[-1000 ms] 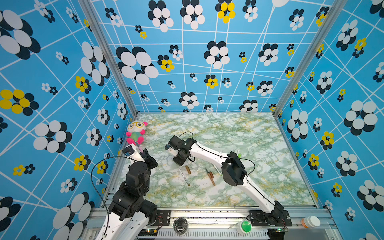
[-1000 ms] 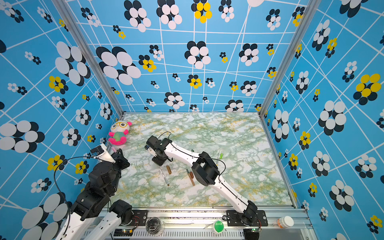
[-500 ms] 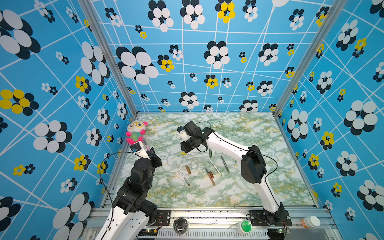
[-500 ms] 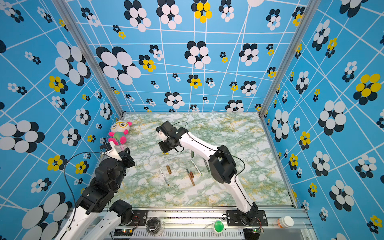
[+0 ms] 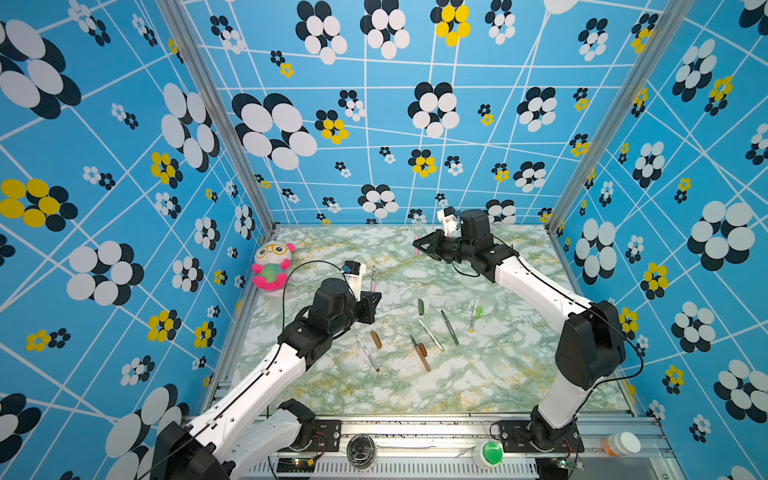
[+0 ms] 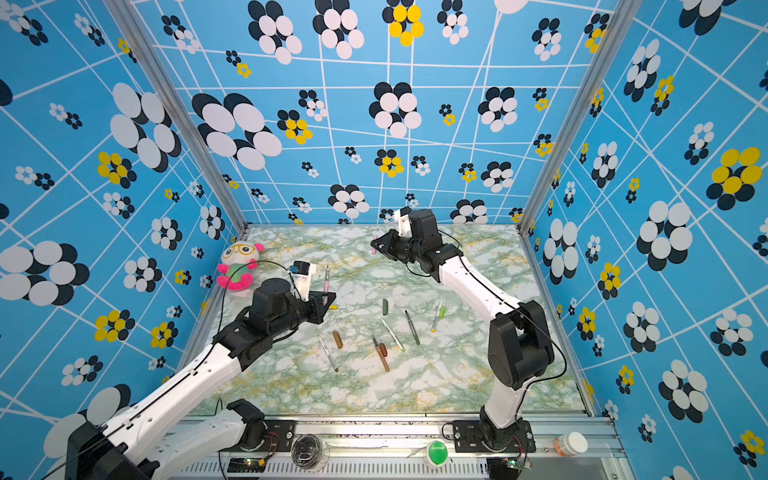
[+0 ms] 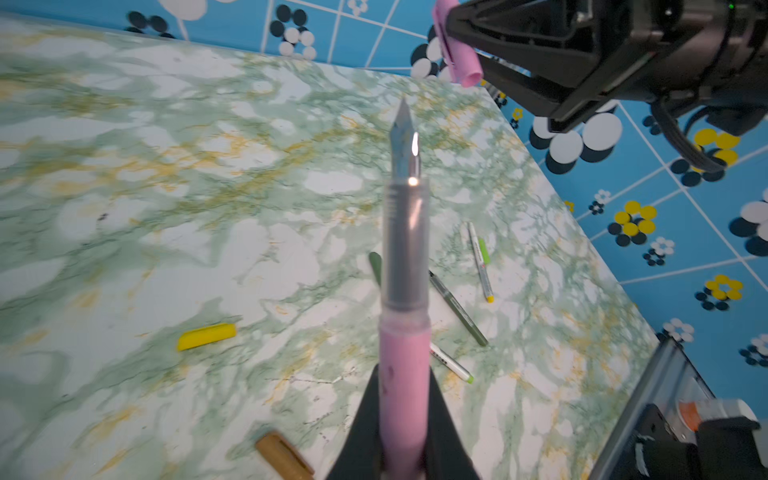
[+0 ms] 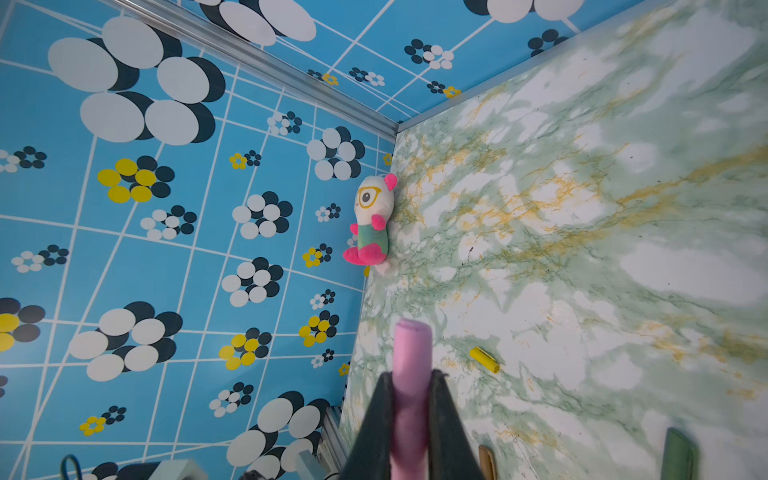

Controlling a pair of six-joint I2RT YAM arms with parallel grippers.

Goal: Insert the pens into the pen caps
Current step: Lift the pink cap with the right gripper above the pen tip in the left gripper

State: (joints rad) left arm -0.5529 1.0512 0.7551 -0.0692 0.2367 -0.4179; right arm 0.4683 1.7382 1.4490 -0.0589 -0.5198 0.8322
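My left gripper (image 5: 371, 297) is shut on a pink pen (image 5: 373, 279), held upright with its pointed tip up, left of the table's middle. In the left wrist view the pen (image 7: 405, 365) rises from the shut gripper (image 7: 405, 419). My right gripper (image 5: 419, 246), raised near the back wall, is shut on a pink pen cap (image 5: 416, 245); the cap (image 8: 411, 357) sticks out beyond the gripper (image 8: 411, 386). Pen and cap are apart. Several pens (image 5: 450, 327) and caps (image 5: 376, 339) lie mid-table, and a yellow cap (image 7: 206, 336) lies alone.
A plush toy (image 5: 272, 266) sits against the left wall. Patterned blue walls close in three sides. A green button (image 5: 490, 453) and a small white bottle (image 5: 621, 444) rest on the front rail.
My right gripper has swung right and back toward the rear wall with the pink cap. My left gripper has moved right toward the table's middle with the pink pen.
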